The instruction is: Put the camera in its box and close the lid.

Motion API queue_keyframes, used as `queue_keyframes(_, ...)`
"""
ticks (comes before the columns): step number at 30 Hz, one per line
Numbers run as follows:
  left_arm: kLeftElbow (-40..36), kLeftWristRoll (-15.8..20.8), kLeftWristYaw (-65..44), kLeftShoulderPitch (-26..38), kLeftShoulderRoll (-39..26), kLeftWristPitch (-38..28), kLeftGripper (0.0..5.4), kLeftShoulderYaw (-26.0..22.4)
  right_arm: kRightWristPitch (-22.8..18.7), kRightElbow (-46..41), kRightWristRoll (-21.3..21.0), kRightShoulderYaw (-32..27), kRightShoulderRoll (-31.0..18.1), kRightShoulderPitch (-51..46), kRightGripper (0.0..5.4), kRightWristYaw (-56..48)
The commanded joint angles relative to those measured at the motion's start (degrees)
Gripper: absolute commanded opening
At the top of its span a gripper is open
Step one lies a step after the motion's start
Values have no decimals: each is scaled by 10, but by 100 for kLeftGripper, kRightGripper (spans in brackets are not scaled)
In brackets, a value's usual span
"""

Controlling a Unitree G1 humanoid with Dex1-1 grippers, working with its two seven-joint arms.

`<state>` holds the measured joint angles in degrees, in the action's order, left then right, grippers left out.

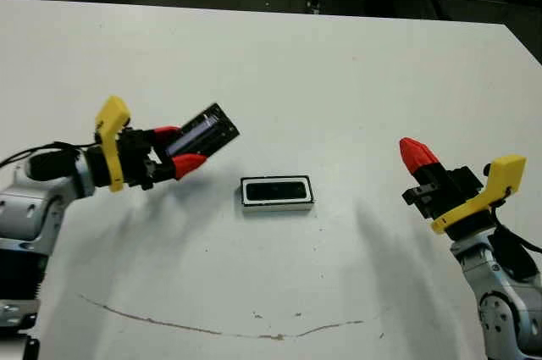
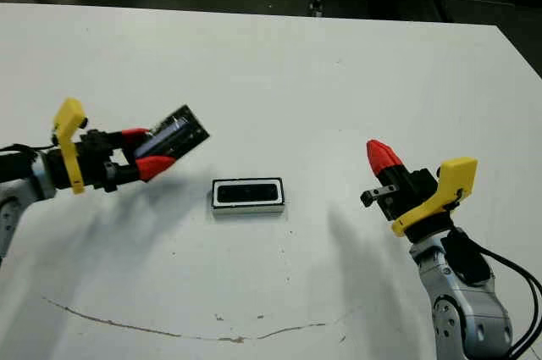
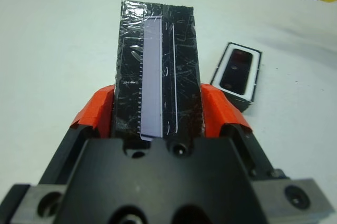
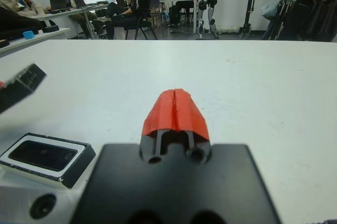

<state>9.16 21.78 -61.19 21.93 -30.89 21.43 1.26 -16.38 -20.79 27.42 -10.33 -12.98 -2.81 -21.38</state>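
Note:
The box (image 1: 277,191) lies at the table's middle, white inside with a dark rim. The camera (image 1: 276,191) rests inside it as a slim black bar, also seen in the left wrist view (image 3: 237,70). My left gripper (image 1: 179,150) hovers above the table to the box's left, shut on the lid (image 1: 204,132), a black slab with crinkled shiny tape (image 3: 158,76) that sticks out past the red fingertips. My right gripper (image 1: 417,154) is raised to the right of the box, shut and holding nothing; its red fingertips (image 4: 175,110) are pressed together.
A thin brown curved mark (image 1: 220,329) runs across the table near its front edge. The table's far edge (image 1: 254,11) meets a dark floor. People (image 4: 126,2) sit at desks far beyond the table in the right wrist view.

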Motion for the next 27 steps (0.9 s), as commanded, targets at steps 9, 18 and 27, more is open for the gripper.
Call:
queue_keyframes(9, 92, -27, -77, 54, 25, -55, 319, 60, 6, 2, -3, -2, -4, -10, 0, 1)
queue_keyframes(18, 162, -45, -128, 84, 38, -77, 319, 86, -10, -6, 5, 0, -4, -10, 0, 7)
queue_keyframes(27, 185, -51, -162, 93, 44, -83, 319, 96, -4, -4, 4, 1, -4, -11, 0, 5)
